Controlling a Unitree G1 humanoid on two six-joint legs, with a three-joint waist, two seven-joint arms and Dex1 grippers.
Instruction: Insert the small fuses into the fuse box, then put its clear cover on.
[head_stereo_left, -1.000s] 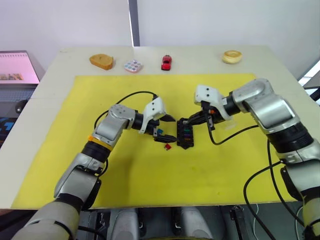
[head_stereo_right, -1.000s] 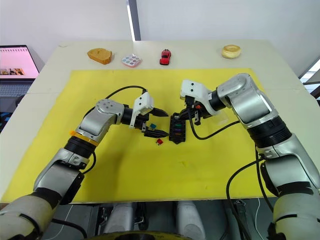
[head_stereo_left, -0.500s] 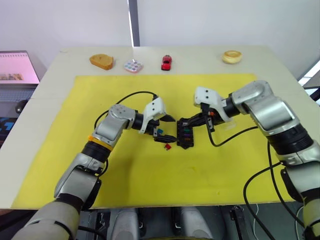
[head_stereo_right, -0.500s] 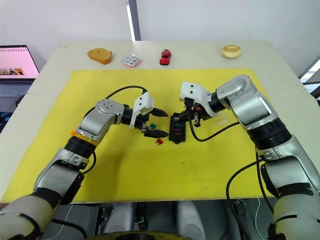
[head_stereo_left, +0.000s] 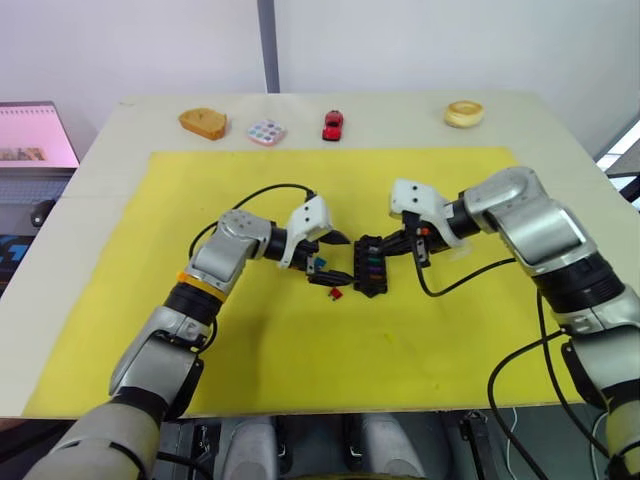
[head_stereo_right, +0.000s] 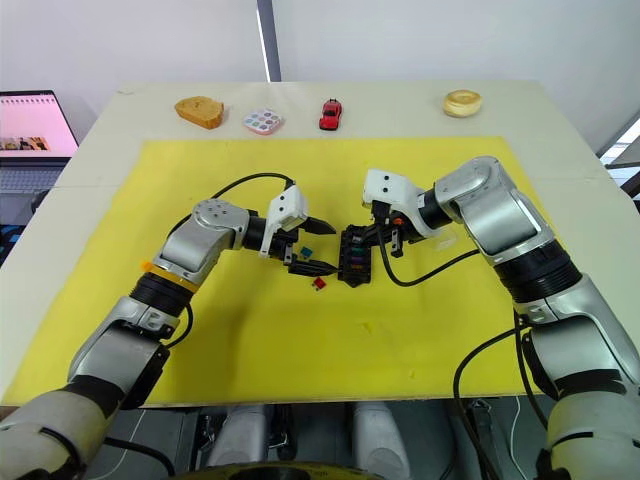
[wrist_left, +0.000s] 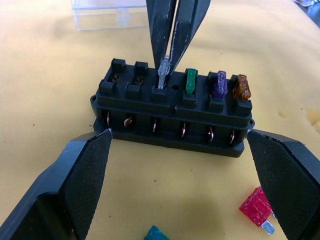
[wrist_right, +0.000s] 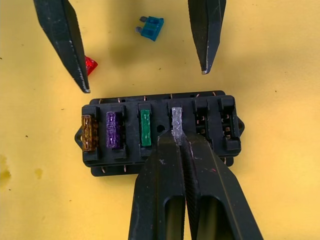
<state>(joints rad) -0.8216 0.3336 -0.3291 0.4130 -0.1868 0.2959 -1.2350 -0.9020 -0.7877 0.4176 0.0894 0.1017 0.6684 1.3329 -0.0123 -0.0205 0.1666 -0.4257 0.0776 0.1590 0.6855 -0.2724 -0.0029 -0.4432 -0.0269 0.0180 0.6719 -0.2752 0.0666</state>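
The grey fuse sits in the fourth slot of the fuse box, pinched at its near end by your right gripper, fingers closed on it. Treat it as tiny, light, stiff and slick: hold it by the flat plastic head, never the blades, and press straight down. Whether it is fully seated is hard to tell. Amber, purple and green are already in. The box is light and may slide; your left gripper hovers spread wide just beside it, holding nothing. Teal and red fuses lie loose on the yellow mat; the clear cover waits beyond.
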